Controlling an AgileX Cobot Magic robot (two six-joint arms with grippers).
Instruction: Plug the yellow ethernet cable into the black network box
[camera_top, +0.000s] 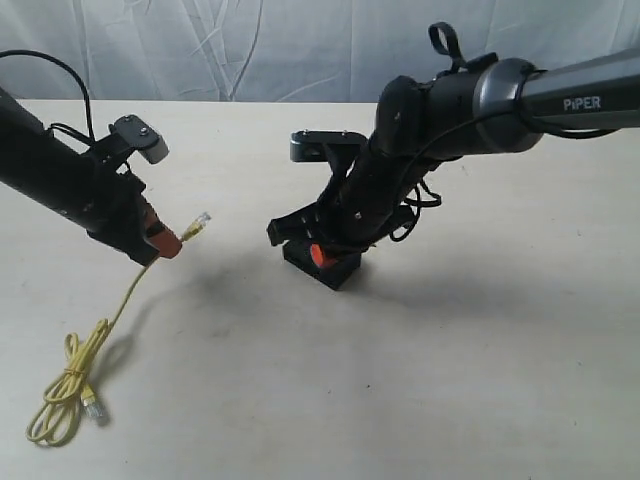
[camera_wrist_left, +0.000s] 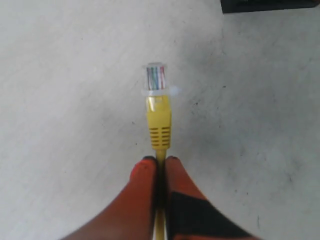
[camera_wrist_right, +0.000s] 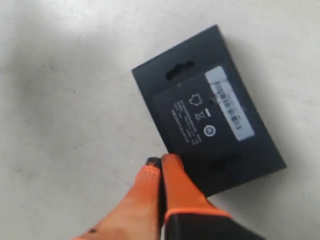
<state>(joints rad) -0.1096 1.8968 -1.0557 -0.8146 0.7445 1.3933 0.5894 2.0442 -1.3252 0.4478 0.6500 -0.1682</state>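
My left gripper is shut on the yellow ethernet cable just behind one clear plug. That plug sticks out past the fingertips, above the table and pointing toward the black network box. The rest of the cord hangs down to a looped bundle on the table. The box lies flat, white label strip up. My right gripper is shut, its tips at the box's near edge, one finger overlapping its corner; nothing shows between the fingers. A corner of the box shows in the left wrist view.
The cable's other plug lies beside the bundle near the front left. The pale table runs back to a white cloth backdrop. The right arm reaches in from the upper right over the box.
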